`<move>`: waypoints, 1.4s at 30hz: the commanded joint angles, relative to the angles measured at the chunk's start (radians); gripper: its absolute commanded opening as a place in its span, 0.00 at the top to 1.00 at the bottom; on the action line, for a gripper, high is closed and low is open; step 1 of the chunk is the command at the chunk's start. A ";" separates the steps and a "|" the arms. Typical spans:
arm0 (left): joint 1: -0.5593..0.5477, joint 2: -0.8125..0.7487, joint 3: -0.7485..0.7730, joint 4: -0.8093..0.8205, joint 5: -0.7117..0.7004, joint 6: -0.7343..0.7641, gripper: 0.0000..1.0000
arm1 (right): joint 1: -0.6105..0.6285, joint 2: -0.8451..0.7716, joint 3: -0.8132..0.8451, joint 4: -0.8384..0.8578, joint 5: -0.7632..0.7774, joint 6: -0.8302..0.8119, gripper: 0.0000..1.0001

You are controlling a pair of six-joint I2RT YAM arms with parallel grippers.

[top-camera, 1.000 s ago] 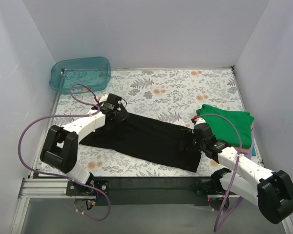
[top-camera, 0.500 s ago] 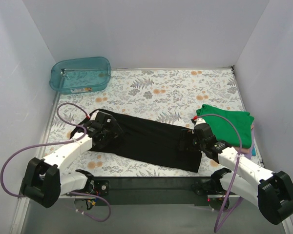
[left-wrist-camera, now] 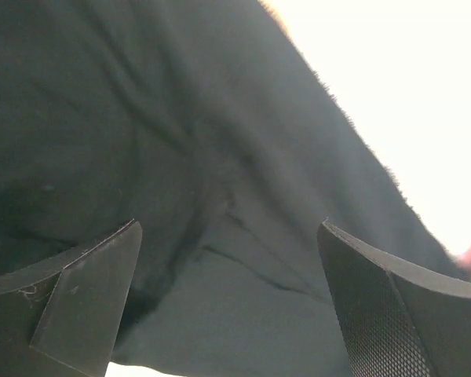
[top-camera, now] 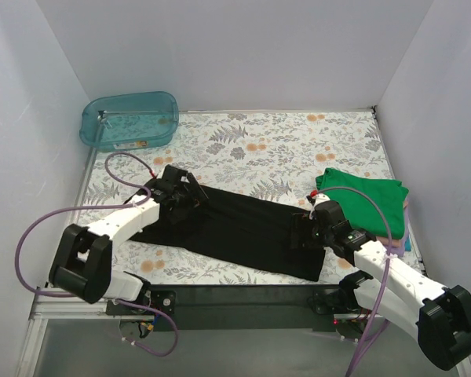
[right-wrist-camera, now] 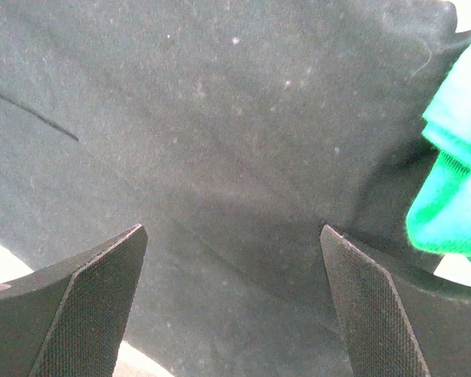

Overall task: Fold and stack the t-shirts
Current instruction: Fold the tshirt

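A black t-shirt [top-camera: 243, 224] lies folded into a long band across the near middle of the table. My left gripper [top-camera: 190, 198] is open and empty just above its left end; the cloth [left-wrist-camera: 220, 181] fills the left wrist view between the fingers. My right gripper [top-camera: 304, 229] is open and empty over its right end, and the cloth [right-wrist-camera: 220, 157] shows there too. A folded green t-shirt [top-camera: 369, 200] tops a stack at the right, with a pink edge [top-camera: 407, 206] under it. The green cloth [right-wrist-camera: 455, 188] shows at the right wrist view's edge.
A teal plastic tub [top-camera: 129, 119] stands at the back left corner. The table has a floral cover [top-camera: 282, 145]. White walls close in the left, back and right sides. A black rail [top-camera: 243, 297] runs along the near edge.
My left arm swung out toward the near left, then came back over the shirt's left end. The right gripper shifted slightly toward the shirt's right end. The shirt's left end was smoothed.
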 commanded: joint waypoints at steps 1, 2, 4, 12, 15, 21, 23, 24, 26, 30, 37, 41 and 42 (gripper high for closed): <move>-0.006 0.074 -0.036 0.044 0.175 0.009 0.05 | -0.004 -0.014 0.026 -0.053 -0.032 -0.019 0.02; -0.012 0.068 -0.060 0.067 0.208 0.011 0.05 | -0.004 -0.014 0.028 -0.053 -0.030 -0.020 0.02; -0.034 0.024 -0.124 0.085 0.219 -0.015 0.05 | -0.004 -0.018 0.035 -0.064 -0.024 -0.019 0.02; -0.052 -0.239 -0.229 -0.070 0.139 -0.049 0.05 | -0.004 -0.009 0.114 -0.070 -0.013 -0.059 0.02; -0.052 -0.317 -0.194 -0.128 0.025 -0.065 0.04 | -0.004 0.027 0.163 -0.063 -0.030 -0.086 0.02; -0.029 -0.221 -0.021 -0.279 -0.256 -0.121 0.02 | -0.001 0.174 0.230 0.000 -0.091 -0.113 0.02; 0.012 -0.143 0.005 -0.294 -0.319 -0.157 0.02 | 0.009 0.216 0.235 0.037 -0.079 -0.099 0.02; 0.036 -0.121 0.007 -0.247 -0.313 -0.151 0.02 | 0.010 0.254 0.238 0.051 -0.061 -0.087 0.02; 0.116 -0.054 -0.019 -0.157 -0.200 -0.083 0.02 | 0.012 0.293 0.241 0.065 -0.043 -0.085 0.02; 0.147 0.098 -0.028 0.021 -0.082 -0.010 0.02 | 0.013 0.343 0.224 0.066 -0.021 -0.071 0.02; 0.150 0.386 0.050 0.199 0.142 0.104 0.02 | 0.064 0.244 0.057 0.091 -0.081 -0.007 0.02; 0.095 0.532 0.186 0.236 0.211 0.161 0.02 | 0.148 0.167 -0.056 0.095 -0.116 0.067 0.02; 0.075 0.563 0.267 0.238 0.210 0.193 0.02 | 0.163 0.135 -0.069 0.095 -0.127 0.105 0.02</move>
